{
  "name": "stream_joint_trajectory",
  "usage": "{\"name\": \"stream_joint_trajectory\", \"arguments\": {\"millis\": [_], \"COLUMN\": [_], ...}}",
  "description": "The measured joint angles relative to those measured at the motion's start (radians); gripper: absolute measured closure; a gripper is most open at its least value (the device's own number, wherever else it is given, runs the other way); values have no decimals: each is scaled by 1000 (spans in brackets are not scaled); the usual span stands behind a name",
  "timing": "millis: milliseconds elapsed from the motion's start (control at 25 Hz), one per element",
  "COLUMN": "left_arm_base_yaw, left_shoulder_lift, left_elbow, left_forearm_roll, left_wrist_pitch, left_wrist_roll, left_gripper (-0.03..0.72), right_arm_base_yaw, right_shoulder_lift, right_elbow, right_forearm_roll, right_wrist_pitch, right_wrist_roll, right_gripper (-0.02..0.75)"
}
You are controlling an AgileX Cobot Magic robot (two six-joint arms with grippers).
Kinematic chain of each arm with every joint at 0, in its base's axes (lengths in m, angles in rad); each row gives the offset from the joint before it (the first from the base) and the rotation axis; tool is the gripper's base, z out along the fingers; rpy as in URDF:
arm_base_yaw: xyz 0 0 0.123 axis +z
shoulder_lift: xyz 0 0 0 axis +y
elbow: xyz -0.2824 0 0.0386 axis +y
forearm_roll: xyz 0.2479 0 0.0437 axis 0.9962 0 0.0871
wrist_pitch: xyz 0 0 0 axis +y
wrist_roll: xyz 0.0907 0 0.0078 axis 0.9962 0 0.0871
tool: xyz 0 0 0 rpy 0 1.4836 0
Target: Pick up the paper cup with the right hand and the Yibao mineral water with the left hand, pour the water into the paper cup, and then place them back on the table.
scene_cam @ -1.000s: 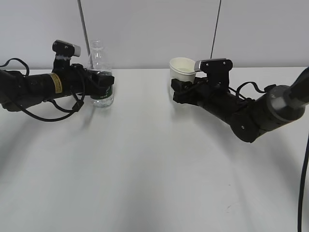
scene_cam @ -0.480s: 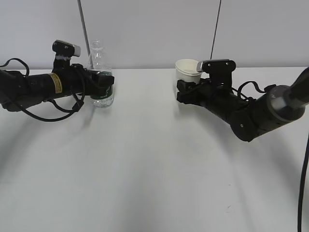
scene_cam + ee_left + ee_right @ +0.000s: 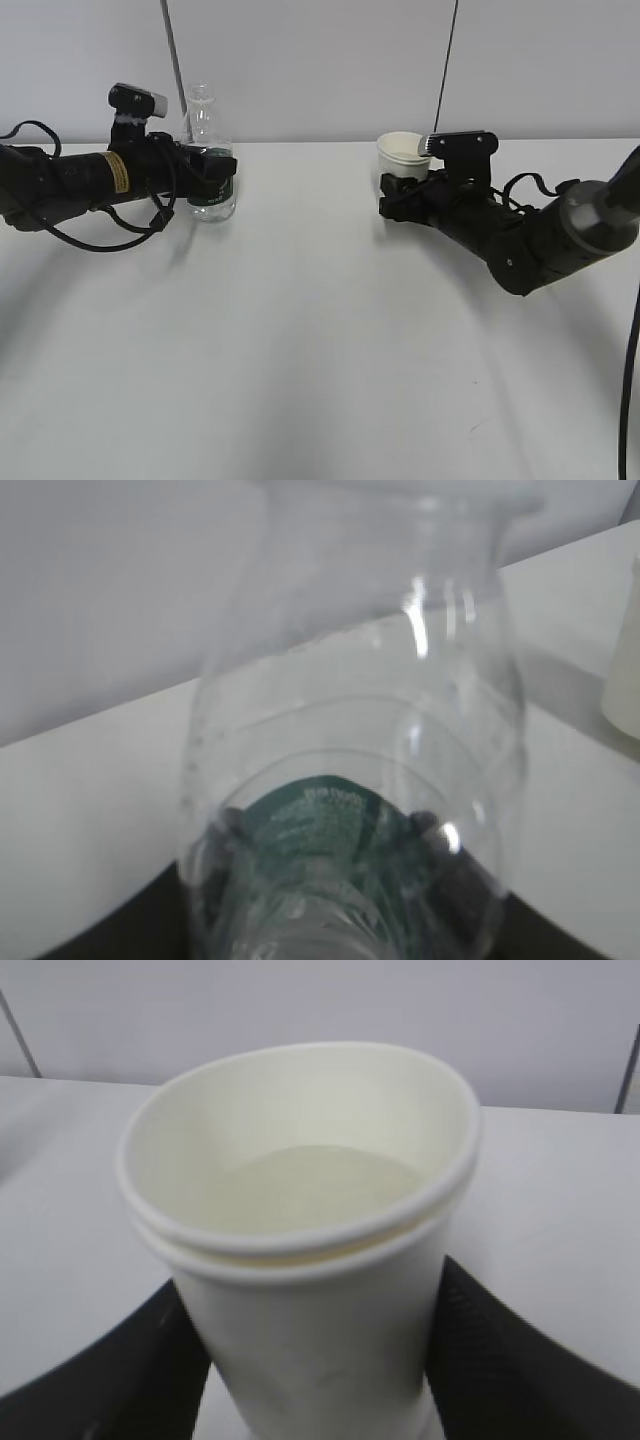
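Yibao mineral water (image 3: 210, 165): we clamp it upright on the table (image 3: 300, 340) with the left hand (image 3: 205, 170). Paper cup (image 3: 402, 152): water inside, level, gripped by our right hand (image 3: 400, 190) for set-down.

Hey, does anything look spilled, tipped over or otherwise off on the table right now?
No spill shows. The bottle stands upright. The one oddity: the cup shows two rolled rims, one just under the other, so it looks like two nested cups. Water sits inside it.
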Motion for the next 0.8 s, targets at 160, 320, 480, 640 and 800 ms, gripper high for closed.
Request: {"name": "stream_joint_trajectory", "arguments": {"millis": [160, 320, 480, 640, 800], "left_arm_base_yaw": [0, 0, 0, 0, 0], "left_shoulder_lift": [0, 0, 0, 0, 0], "left_elbow": [0, 0, 0, 0, 0], "left_forearm_roll": [0, 0, 0, 0, 0], "left_wrist_pitch": [-1, -1, -1, -1, -1], "left_wrist_roll": [0, 0, 0, 0, 0], "left_gripper": [377, 377, 377, 377, 377], "right_arm_base_yaw": [-12, -12, -16, -21, -21], "right_shoulder_lift": [0, 0, 0, 0, 12], "right_elbow": [6, 40, 68, 88, 89], "right_forearm_roll": [11, 11, 11, 11, 11], "right_wrist_pitch": [-4, -54, -112, -137, -193], "right_wrist_roll": [-5, -24, -33, -35, -35], "right_gripper": [251, 252, 253, 253, 253]}}
